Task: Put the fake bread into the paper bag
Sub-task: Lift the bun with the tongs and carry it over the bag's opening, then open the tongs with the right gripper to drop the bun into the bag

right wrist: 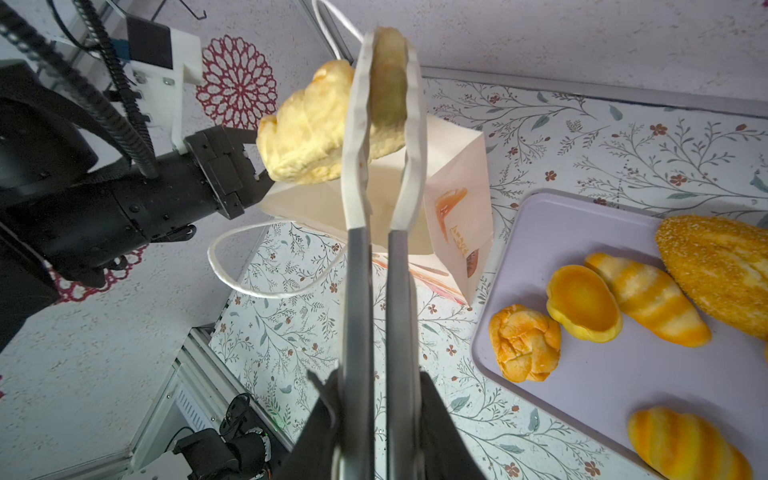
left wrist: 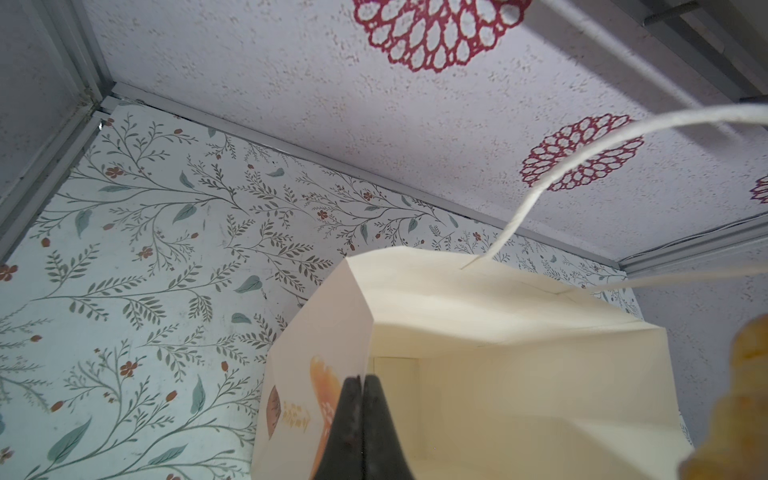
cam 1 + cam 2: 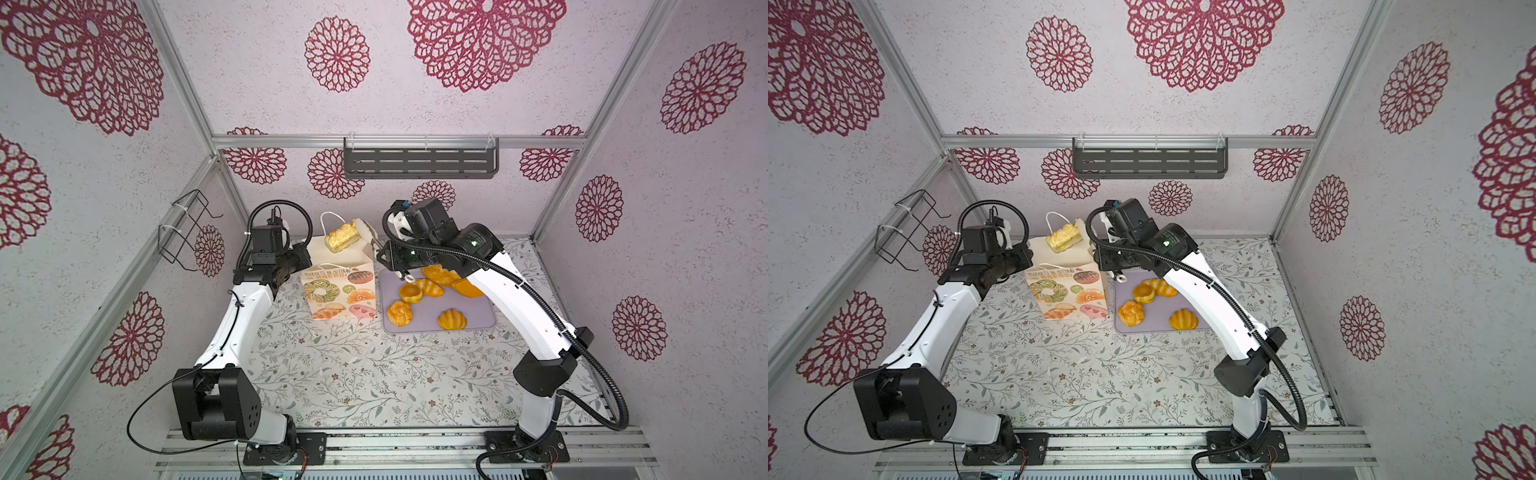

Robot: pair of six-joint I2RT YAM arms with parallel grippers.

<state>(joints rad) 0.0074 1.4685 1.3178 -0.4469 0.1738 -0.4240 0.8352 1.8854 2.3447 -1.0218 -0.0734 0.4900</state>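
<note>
Fake bread (image 3: 342,237), pale slice: held in tongs (image 1: 358,291) above mouth of paper bag (image 3: 338,293). Tongs clamped by right fingers (image 1: 444,436); bag rim pinched by left fingers (image 2: 349,424). Drop-in step; next probably required: descent into bag, tongs eased open.

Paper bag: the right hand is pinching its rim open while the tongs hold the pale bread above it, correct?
No: the left hand pinches the rim of the paper bag, seen in the left wrist view. The tongs hold the pale bread above it.

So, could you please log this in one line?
left gripper: shut on paper bag; right gripper: shut on tongs; bread slice: above bag
</note>
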